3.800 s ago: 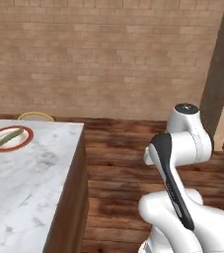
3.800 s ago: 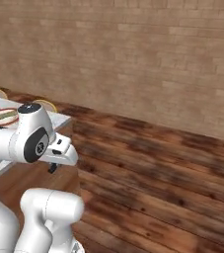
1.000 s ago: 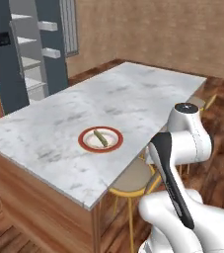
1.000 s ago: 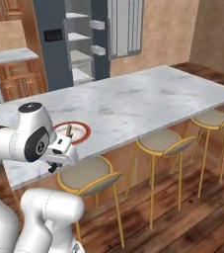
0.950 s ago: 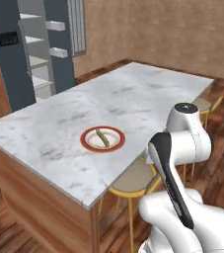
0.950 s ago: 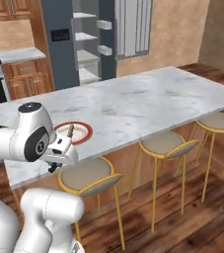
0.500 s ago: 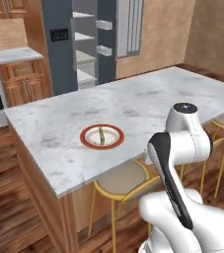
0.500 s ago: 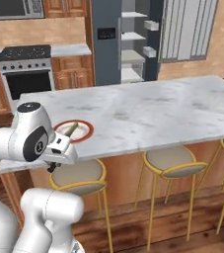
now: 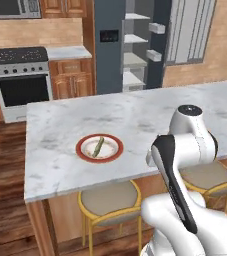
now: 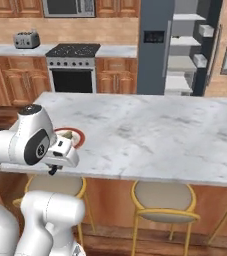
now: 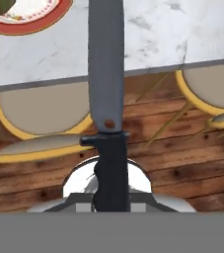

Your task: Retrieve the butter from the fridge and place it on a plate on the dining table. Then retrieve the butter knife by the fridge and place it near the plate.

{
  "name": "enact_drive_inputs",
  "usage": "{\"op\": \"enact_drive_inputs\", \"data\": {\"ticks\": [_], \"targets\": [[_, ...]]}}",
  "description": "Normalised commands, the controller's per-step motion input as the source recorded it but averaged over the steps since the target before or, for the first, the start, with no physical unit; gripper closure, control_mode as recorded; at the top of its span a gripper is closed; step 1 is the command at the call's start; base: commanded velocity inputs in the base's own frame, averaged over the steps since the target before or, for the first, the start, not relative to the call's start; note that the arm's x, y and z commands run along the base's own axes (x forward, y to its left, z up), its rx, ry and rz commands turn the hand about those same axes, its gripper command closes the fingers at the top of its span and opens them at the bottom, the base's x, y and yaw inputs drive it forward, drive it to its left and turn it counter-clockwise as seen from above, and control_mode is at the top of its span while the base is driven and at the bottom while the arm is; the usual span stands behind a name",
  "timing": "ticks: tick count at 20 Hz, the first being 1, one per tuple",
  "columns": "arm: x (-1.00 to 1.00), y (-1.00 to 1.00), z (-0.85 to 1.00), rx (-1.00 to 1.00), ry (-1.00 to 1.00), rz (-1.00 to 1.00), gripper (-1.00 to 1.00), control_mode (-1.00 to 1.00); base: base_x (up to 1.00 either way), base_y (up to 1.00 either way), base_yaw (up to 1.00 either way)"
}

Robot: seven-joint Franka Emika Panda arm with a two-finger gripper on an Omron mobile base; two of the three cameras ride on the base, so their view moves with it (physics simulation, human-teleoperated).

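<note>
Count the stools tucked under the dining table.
2 in the left base view: one stool below the plate, another right of the arm. More may be hidden beyond the frame.

Base views facing dining table

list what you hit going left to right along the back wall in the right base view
toaster -> stove -> fridge -> its open shelves

Butter on plate (dining table, fridge behind).
</note>
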Motion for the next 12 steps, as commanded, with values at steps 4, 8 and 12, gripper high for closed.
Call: {"op": "enact_drive_inputs", "data": {"ticks": [4, 8, 12], "targets": [[0.0, 0.0, 0.0, 0.0, 0.0, 0.0, 1.0, 1.0, 0.62, -0.92, 0.53], [0.0, 0.0, 0.0, 0.0, 0.0, 0.0, 1.0, 1.0, 0.59, -0.83, 0.45], [0.0, 0.0, 0.0, 0.0, 0.0, 0.0, 1.0, 1.0, 0.23, -0.83, 0.17]]}}
